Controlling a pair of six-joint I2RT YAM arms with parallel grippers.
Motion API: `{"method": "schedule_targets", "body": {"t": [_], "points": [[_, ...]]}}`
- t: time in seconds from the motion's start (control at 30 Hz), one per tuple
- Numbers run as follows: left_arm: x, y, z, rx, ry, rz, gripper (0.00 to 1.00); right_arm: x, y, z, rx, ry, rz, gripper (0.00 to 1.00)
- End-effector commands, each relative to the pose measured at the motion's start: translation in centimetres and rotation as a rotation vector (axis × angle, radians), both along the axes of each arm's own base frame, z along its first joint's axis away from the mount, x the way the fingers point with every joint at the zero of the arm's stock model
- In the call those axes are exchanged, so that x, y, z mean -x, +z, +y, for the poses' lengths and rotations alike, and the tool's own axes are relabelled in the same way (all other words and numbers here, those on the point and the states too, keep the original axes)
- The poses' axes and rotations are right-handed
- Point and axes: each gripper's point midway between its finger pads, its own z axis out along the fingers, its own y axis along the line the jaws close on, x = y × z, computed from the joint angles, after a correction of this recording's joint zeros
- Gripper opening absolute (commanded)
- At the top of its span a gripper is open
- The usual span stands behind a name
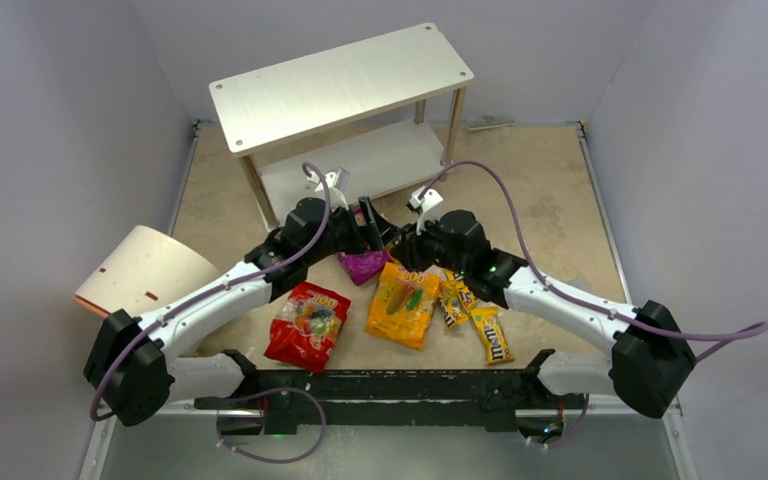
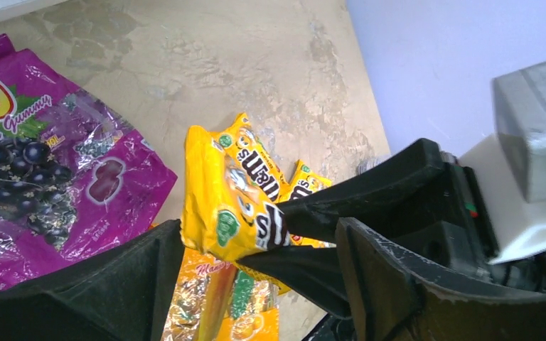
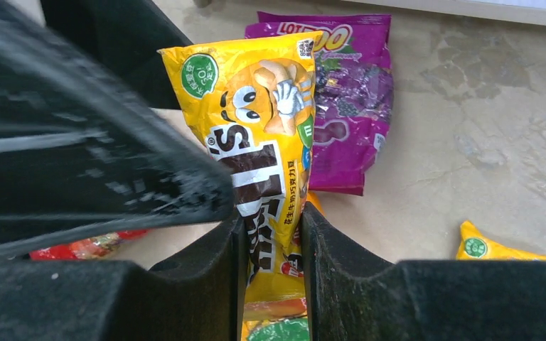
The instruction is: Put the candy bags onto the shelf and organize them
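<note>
My right gripper (image 3: 270,220) is shut on a yellow M&M's packet (image 3: 256,121) and holds it upright above the floor. My left gripper (image 2: 259,234) is open around that same packet (image 2: 227,192), with one finger (image 2: 135,284) touching its edge. Both grippers meet in front of the shelf (image 1: 340,85), the left gripper (image 1: 368,228) beside the right gripper (image 1: 405,235). The purple bag (image 1: 365,265) lies just below them. The red bag (image 1: 307,325) and orange bag (image 1: 403,303) lie flat nearer the bases. Other M&M's packets (image 1: 455,295) lie right of the orange bag.
The shelf's lower board (image 1: 360,165) is bare in its visible part. A cream cylinder with an orange rim (image 1: 140,270) lies at the left. Grey walls close in both sides. One more M&M's packet (image 1: 490,335) lies near the right arm.
</note>
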Motion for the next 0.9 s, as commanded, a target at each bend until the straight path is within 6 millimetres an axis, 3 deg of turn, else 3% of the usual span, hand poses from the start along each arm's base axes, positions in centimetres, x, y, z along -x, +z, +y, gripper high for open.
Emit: {"method": "schedule_targets", "body": {"t": [0.0,0.2,0.37,0.53,0.63,0.73,0.87], "points": [[-0.2,-0.1,-0.6,0.067,-0.005,0.010,0.74,0.6,3.3,1.4,-0.110,0.037,-0.068,0.32],[-0.5,-0.9,-0.7,0.053,0.001,0.026,0.61,1.0,4.6,1.7,-0.150,0.044,-0.099,0.31],[-0.4,-1.4,-1.1,0.060,-0.015,0.040,0.40,1.6,5.2,2.2,-0.177,0.077,-0.114,0.31],[-0.2,-0.7,-1.1,0.064,-0.031,0.022,0.20,0.8,5.2,1.4,-0.164,0.015,-0.124,0.35],[-0.3,-0.3,-0.8,0.057,-0.026,-0.004,0.19,0.7,5.1,1.0,-0.157,-0.012,-0.118,0.51],[-0.3,0.5,-0.5,0.043,-0.030,-0.055,0.17,1.1,5.1,0.7,-0.159,-0.019,-0.094,0.74],[-0.4,2.2,0.4,0.024,-0.032,-0.185,0.15,2.0,5.8,0.0,-0.245,-0.066,-0.048,0.86]]}}
